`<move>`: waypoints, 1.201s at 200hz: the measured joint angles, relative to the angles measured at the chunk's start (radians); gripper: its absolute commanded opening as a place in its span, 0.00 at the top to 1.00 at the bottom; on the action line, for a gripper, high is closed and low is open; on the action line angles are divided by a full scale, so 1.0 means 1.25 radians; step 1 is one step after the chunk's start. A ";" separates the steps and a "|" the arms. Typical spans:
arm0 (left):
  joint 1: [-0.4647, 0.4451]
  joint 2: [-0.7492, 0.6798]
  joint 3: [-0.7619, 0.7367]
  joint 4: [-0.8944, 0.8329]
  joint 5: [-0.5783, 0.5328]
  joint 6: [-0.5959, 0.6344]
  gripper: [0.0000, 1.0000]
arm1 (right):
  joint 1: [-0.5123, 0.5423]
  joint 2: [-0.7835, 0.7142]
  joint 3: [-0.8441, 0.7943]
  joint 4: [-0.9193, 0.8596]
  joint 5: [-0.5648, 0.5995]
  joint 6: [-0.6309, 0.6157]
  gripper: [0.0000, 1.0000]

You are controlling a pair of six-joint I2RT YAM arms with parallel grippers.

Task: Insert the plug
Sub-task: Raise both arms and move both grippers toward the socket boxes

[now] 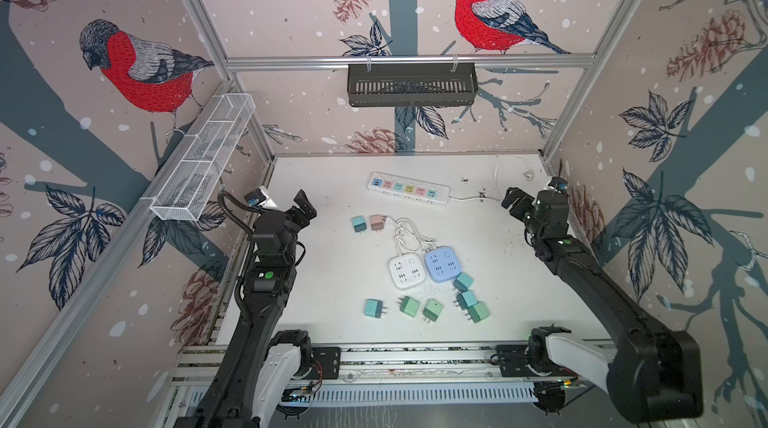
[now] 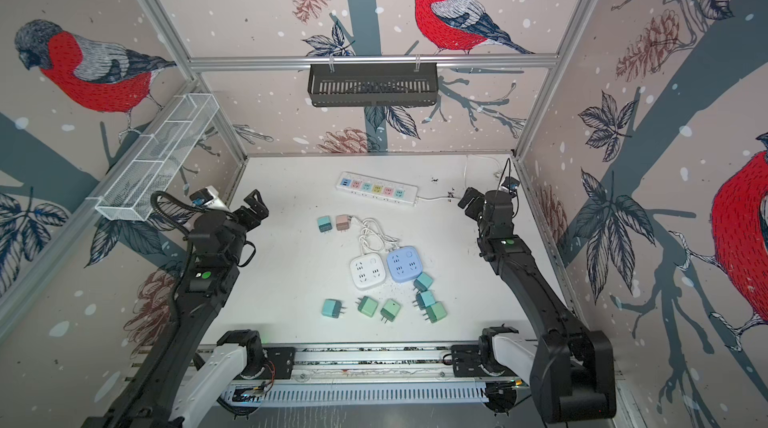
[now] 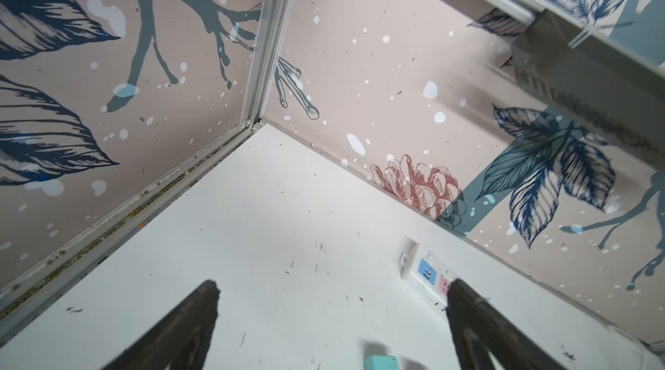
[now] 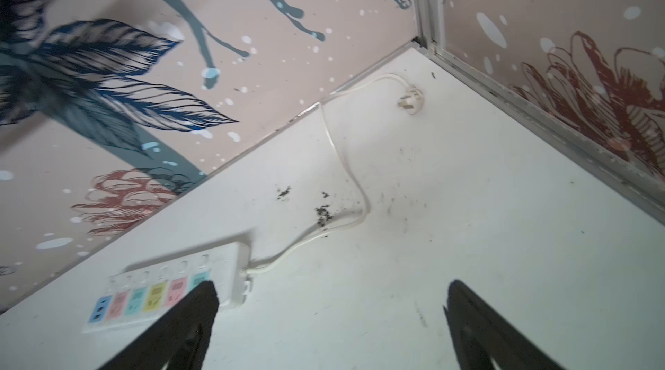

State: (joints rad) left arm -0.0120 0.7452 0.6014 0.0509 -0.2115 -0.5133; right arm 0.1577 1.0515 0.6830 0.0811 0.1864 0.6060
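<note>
White table (image 1: 332, 263), power strip (image 1: 409, 189) at the far side, plugs (image 1: 409, 306) nearer; left gripper (image 1: 306, 207) and right gripper (image 1: 510, 198) wide open, empty.

We see a scuffed white table (image 1: 324, 255). At far centre lies a power strip (image 1: 408, 188), its cord (image 1: 469, 198) trailing right. Left of centre, a teal plug (image 1: 358, 223) sits just beside a pink plug (image 1: 377, 222). At centre, a white socket cube (image 1: 407, 271) lies just beside a blue socket cube (image 1: 443, 263). Nearer lie six green-teal plugs (image 1: 409, 306).
</note>
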 measured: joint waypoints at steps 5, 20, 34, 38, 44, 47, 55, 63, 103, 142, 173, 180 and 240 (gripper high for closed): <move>0.000 -0.018 -0.010 -0.006 -0.002 -0.019 0.02 | 0.023 -0.022 -0.008 -0.001 0.006 0.000 0.00; 0.000 -0.080 -0.044 -0.049 -0.024 -0.096 0.02 | 0.110 -0.094 -0.041 -0.004 0.027 0.016 0.00; 0.000 -0.136 -0.078 -0.092 -0.038 -0.155 0.03 | 0.179 -0.145 -0.063 -0.031 0.037 0.022 0.00; 0.000 -0.151 -0.087 -0.099 -0.037 -0.163 0.04 | 0.196 -0.159 -0.068 -0.042 0.043 0.028 0.00; 0.000 -0.174 -0.099 -0.105 -0.022 -0.173 0.04 | 0.220 -0.177 -0.074 -0.055 0.048 0.041 0.01; 0.001 -0.184 -0.105 -0.108 -0.011 -0.177 0.04 | 0.231 -0.188 -0.079 -0.063 0.050 0.043 0.02; 0.001 -0.207 -0.114 -0.111 0.019 -0.183 0.04 | 0.261 -0.211 -0.092 -0.073 0.056 0.050 0.05; 0.001 -0.222 -0.119 -0.114 0.049 -0.189 0.05 | 0.291 -0.232 -0.108 -0.077 0.058 0.061 0.07; 0.001 -0.245 -0.135 -0.137 0.192 -0.200 0.12 | 0.396 -0.250 -0.177 -0.095 0.062 0.105 0.24; -0.015 -0.191 -0.140 -0.153 0.291 -0.200 0.20 | 0.465 -0.213 -0.216 -0.072 0.063 0.147 0.34; -0.103 -0.084 -0.118 -0.172 0.317 -0.174 0.31 | 0.552 -0.180 -0.262 -0.019 0.064 0.191 0.40; -0.130 -0.066 -0.111 -0.178 0.318 -0.173 0.31 | 0.570 -0.175 -0.270 -0.001 0.067 0.199 0.39; -0.377 0.005 -0.092 -0.175 0.233 -0.199 0.31 | 0.707 -0.110 -0.315 0.122 0.105 0.248 0.42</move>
State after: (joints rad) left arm -0.4828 0.7509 0.4866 -0.1673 0.0799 -0.7624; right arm 1.0416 0.9146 0.2890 0.2337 0.3172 0.9157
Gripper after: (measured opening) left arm 0.694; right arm 0.579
